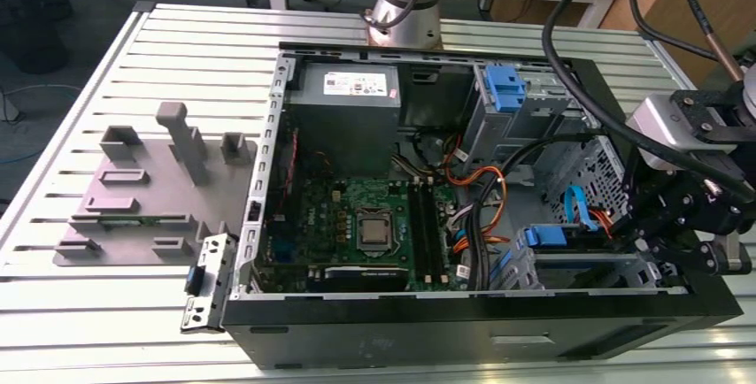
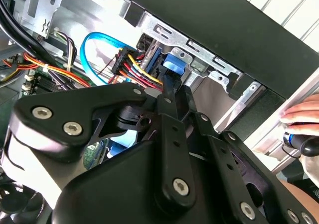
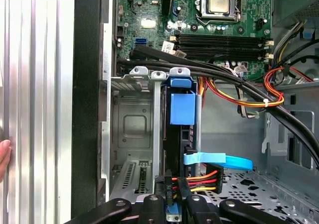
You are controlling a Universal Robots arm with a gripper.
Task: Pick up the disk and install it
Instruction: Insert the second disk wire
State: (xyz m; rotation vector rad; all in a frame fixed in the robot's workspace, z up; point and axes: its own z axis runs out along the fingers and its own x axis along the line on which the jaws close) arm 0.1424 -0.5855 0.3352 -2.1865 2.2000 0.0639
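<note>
The disk (image 3: pixel 178 134) stands on edge in the drive cage (image 3: pixel 132 129) at the front corner of the open computer case (image 1: pixel 473 335). Its blue carrier tab (image 3: pixel 182 107) faces the motherboard, and the same tab (image 2: pixel 173 64) appears in the second wrist view. A blue data cable (image 3: pixel 219 160) and a red-yellow-black power plug (image 3: pixel 199 180) sit at the disk's end. My gripper (image 3: pixel 172 208) hovers right at that cabled end. In the exterior view my gripper (image 1: pixel 644 234) is at the case's right side, beside the disk's blue rail (image 1: pixel 547 237).
A person's hand (image 2: pixel 305 115) rests on the table outside the case, holding a dark tool (image 2: pixel 305 143). The motherboard (image 1: pixel 366 225), a grey power-supply box (image 1: pixel 349 105) and an upright blue latch (image 1: pixel 505 88) are inside the case. A grey fixture plate (image 1: pixel 142 198) lies at the exterior view's left.
</note>
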